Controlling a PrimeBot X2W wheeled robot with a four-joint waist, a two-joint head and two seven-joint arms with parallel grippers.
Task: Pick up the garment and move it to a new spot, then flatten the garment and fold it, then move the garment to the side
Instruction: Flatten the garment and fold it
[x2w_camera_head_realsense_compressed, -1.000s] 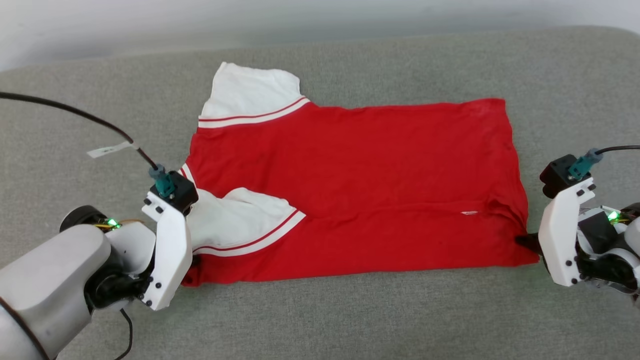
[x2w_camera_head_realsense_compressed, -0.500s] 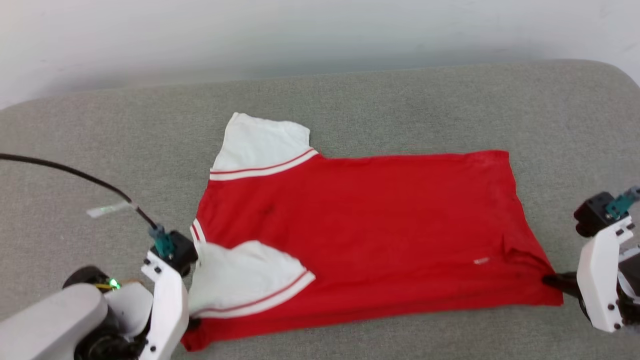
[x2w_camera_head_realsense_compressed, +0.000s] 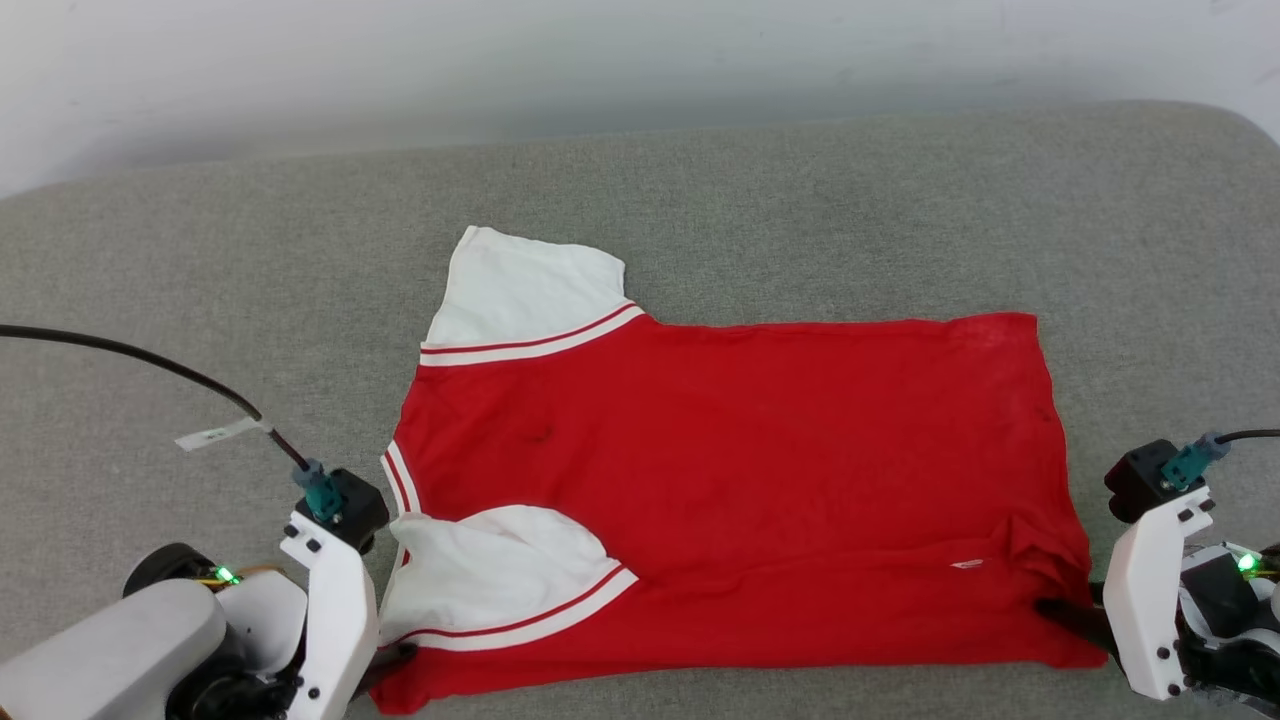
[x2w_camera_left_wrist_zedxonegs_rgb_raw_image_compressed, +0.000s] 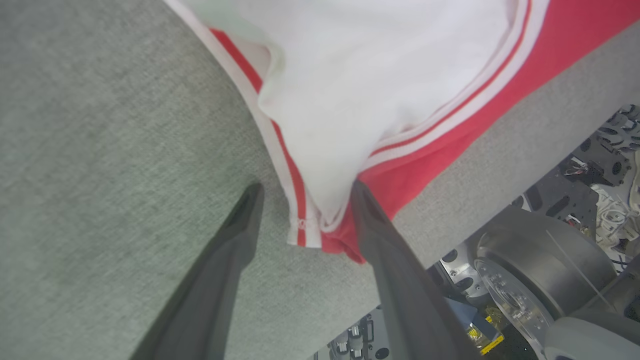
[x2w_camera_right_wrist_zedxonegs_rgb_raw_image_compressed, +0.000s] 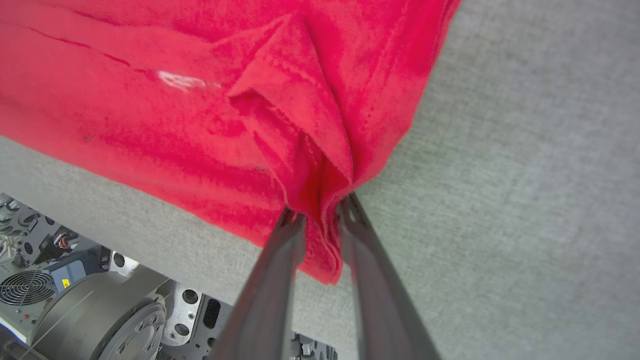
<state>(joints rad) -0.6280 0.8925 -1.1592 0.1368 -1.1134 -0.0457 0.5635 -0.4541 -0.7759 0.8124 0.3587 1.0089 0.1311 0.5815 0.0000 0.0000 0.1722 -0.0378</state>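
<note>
Red jersey T-shirt with white striped-trim sleeves lies spread near front edge of grey woven cushion, near sleeve folded onto body. Left gripper: jaws wide apart, straddling shoulder corner. Right gripper: fingers narrowly parted around bunched hem corner, pinch unclear. Black cable arcs over cushion at left.

A desk covered in grey-green woven cloth spans the head view from side to side, and its far edge curves into a rounded corner at the right. Behind it stands a plain white wall, with a soft bluish-grey shadow along the line where the two meet. The light is even and soft. Both wrist views show the cloth's fine weave and the desk's straight near edge
</note>
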